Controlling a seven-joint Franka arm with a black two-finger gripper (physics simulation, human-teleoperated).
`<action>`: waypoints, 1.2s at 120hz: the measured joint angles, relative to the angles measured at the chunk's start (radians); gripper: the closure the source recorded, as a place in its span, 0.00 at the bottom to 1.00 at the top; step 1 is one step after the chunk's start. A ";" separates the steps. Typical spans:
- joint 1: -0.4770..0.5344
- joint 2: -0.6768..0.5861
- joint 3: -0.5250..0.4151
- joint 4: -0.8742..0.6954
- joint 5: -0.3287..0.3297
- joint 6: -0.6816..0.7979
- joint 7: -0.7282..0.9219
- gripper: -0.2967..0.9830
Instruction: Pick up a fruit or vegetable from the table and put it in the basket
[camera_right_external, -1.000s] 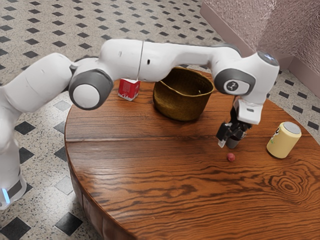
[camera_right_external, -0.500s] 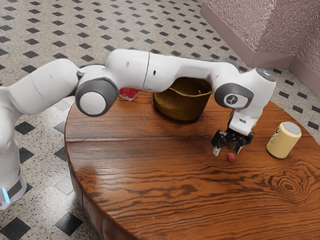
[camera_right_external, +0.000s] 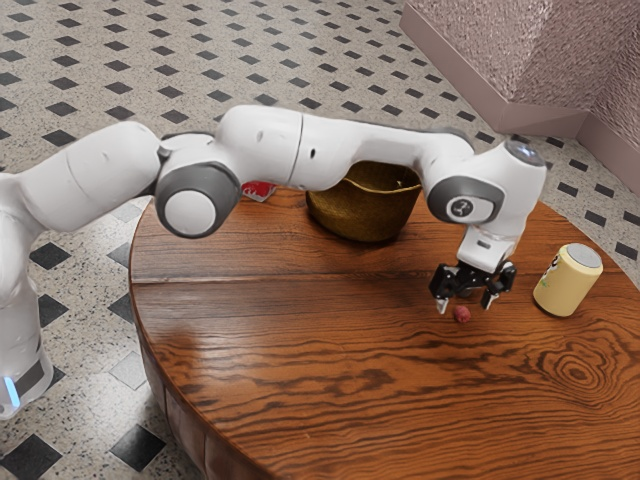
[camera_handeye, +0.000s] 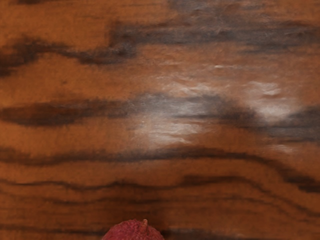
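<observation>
The basket (camera_right_external: 362, 213), a deep, brassy, round vessel, stands upright on the round wooden desk (camera_right_external: 300, 350). The task's thing, a small pinkish-red fruit (camera_right_external: 462, 314), lies on the desk, off to the exterior view's right of the basket and closer to the camera than it. Over the fruit, on that same side of the basket, the black claw (camera_right_external: 465, 304) points downward with its two fingers spread wide; in the exterior view the fruit appears between the tips, with a gap on either side, and nothing is gripped. The wrist view shows the fruit's rounded, rough-skinned top with a little stem nub, against the dark-streaked wood. Farther from the basket than the fruit, toward the exterior view's right, a pale yellow can (camera_right_external: 565, 282) with a grey top stands upright, well apart from the basket. To the exterior view's left of the basket is a red and white box (camera_right_external: 259, 190), mostly hidden behind the white arm (camera_right_external: 350, 140), which also crosses in front of part of the basket's rim.
</observation>
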 joint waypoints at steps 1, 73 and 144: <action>0.000 0.001 0.000 0.000 0.000 0.002 0.001 0.23; -0.006 0.026 0.020 -0.009 0.002 0.052 0.058 0.23; -0.007 0.027 0.019 -0.011 0.003 0.010 0.079 0.30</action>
